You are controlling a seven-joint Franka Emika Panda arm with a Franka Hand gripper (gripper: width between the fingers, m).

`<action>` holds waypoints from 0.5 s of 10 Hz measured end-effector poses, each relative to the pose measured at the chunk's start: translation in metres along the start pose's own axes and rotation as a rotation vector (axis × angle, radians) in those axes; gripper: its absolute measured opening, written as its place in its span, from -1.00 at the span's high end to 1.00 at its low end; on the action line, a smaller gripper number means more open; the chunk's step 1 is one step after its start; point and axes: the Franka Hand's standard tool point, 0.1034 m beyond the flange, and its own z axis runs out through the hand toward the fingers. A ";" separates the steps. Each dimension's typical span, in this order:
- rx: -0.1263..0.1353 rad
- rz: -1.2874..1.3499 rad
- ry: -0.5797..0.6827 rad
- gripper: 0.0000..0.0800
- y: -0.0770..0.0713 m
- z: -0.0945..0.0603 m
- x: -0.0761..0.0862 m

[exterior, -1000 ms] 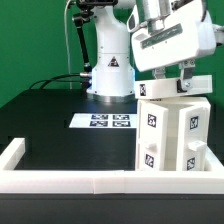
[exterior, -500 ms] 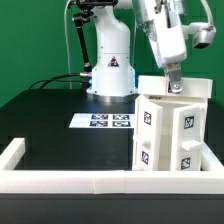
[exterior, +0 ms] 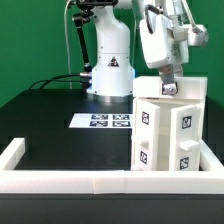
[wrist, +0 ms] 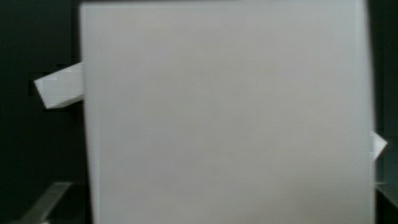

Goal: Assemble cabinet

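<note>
The jaws were around the top of the white plastic boxy cabinet body (exterior: 168,135), one dark fingertip (exterior: 168,88) touching that top. The jaws were spread, but whether they were moving or pinching anything, I could not tell, since the exterior view did not settle it and the wrist view showed no clear fingers. In the wrist view a plain white face of the cabinet (wrist: 222,110) filled nearly the whole frame, with black showing down both sides. Above the jaws the white robot arm (exterior: 162,40) leaned in from the top of the exterior view. The cabinet stood upright on the black tabletop (exterior: 45,125) at the exterior view's right, close to the low white rim (exterior: 60,178) at the front, with square black-and-white tags (exterior: 188,122) on its two visible faces. The marker board (exterior: 103,122) lay flat to the exterior view's left of the cabinet, apart from it, in front of the arm's white pedestal (exterior: 110,70).
</note>
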 end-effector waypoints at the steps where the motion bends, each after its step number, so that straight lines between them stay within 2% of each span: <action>1: 0.000 -0.004 0.000 -0.90 0.000 0.000 0.000; 5: 0.018 -0.038 -0.019 -0.99 0.001 -0.017 -0.008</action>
